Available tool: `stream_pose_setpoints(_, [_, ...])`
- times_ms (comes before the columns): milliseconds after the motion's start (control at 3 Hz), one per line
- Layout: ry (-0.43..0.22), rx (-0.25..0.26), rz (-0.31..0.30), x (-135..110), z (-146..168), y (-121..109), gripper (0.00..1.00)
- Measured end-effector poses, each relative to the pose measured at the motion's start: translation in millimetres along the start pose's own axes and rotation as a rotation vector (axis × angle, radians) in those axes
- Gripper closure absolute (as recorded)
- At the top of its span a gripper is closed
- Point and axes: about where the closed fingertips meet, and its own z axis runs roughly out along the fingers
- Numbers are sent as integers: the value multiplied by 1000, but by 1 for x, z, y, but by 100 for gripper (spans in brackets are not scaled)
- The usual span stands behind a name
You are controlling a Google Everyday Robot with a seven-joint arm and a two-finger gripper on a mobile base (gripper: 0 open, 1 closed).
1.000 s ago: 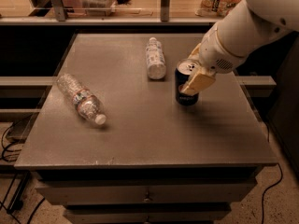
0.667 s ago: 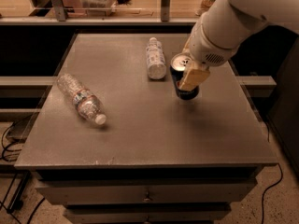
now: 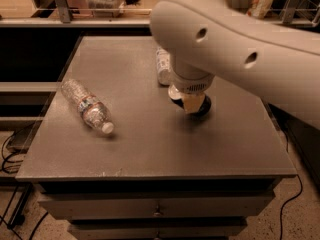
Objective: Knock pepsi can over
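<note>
The pepsi can point(image 3: 203, 109) shows only in part on the grey table point(image 3: 150, 149), right of centre; the rest is hidden under my gripper. I cannot tell whether it stands upright or leans. My gripper point(image 3: 192, 102), with its tan tip, is right over and against the can. The big white arm point(image 3: 240, 44) sweeps in from the upper right and covers the table's back right part.
A clear water bottle point(image 3: 87, 107) lies on its side at the left of the table, cap toward the front. A second clear bottle point(image 3: 162, 67) lies near the back centre, partly hidden behind the arm. The table's front edge and drawers point(image 3: 157, 206) are below. A shelf rail runs behind.
The arm has swung left and lower over the table. It now covers part of the can, which earlier stood in plain sight beside the gripper. Neither bottle has moved.
</note>
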Motion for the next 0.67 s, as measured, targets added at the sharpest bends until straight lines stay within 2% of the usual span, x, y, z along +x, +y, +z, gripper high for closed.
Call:
stream_pose_setpoints(333, [94,-24,-57,12,16,3,58])
stream_pose_setpoints(667, [80,-126,-42,24,26,-1,35])
